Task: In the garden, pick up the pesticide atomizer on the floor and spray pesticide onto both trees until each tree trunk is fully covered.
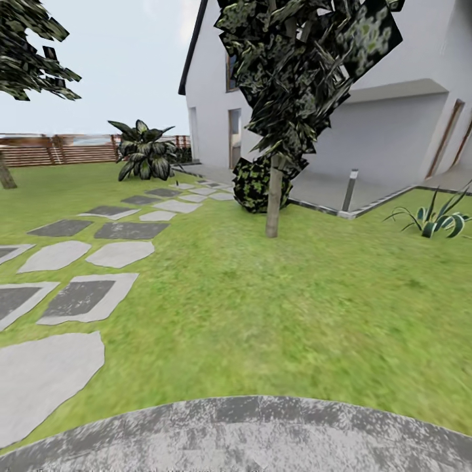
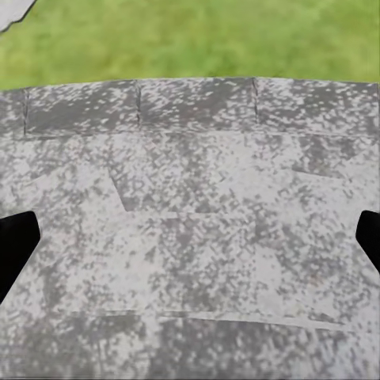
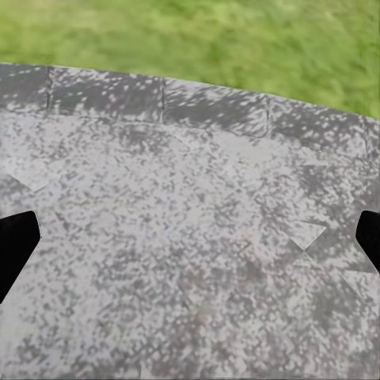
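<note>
Robot in transit over grey speckled paving, facing the green grass lawn (image 1: pixel 275 308) of the garden; the pesticide atomizer can't be located from these views. Landmark: the dark-leaved tree with a pale slim trunk (image 1: pixel 274 196), ahead and slightly right of centre. Left of that tree, the path of grey stepping stones (image 1: pixel 78 296) runs toward the brown slatted wooden fence (image 1: pixel 59 149); behind the tree stands the white house (image 1: pixel 393 118). A broad-leaved palm-like plant (image 1: pixel 145 157) sits left of the tree, near the fence.

Left pincer (image 2: pixel 190 237): black fingertips (image 2: pixel 16 245) at both frame edges, wide apart, nothing between them, over a grey speckled curved surface (image 2: pixel 190 206). Right pincer (image 3: pixel 190 241): same, spread and empty.

Handling, as judgement: the atomizer is likely a light, rigid small bottle, smooth-sided and prone to slip or tip on grass. Best taken round the body, jaws square, leaving the nozzle top free.
</note>
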`<state>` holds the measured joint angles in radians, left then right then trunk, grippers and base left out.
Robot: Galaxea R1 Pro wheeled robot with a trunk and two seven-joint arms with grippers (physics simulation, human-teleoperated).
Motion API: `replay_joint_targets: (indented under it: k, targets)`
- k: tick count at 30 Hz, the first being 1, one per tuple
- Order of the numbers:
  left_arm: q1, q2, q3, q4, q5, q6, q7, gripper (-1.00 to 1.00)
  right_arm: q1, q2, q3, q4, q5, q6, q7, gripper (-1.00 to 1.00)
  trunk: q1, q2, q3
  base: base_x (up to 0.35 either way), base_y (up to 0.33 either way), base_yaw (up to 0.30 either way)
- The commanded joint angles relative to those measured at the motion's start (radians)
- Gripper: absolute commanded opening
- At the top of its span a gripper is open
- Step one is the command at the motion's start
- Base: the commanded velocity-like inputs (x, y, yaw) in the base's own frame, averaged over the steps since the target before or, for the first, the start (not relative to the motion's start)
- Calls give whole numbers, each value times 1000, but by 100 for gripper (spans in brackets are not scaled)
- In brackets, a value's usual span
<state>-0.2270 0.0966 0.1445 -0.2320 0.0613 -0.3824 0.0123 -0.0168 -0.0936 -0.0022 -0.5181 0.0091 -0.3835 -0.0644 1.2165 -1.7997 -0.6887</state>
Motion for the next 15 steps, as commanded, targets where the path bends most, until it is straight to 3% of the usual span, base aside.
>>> replay_joint_targets:
  k: [1, 15]
  targets:
    - [0, 0, 0, 0, 0, 0, 0, 100, 0, 0, 0, 0, 0, 0, 0, 100, 4, -7, -4, 0, 0, 217]
    - [0, 0, 1, 0, 1, 0, 0, 100, 0, 0, 2, 1, 1, 1, 0, 100, 58, -105, -65, 0, 0, 213]
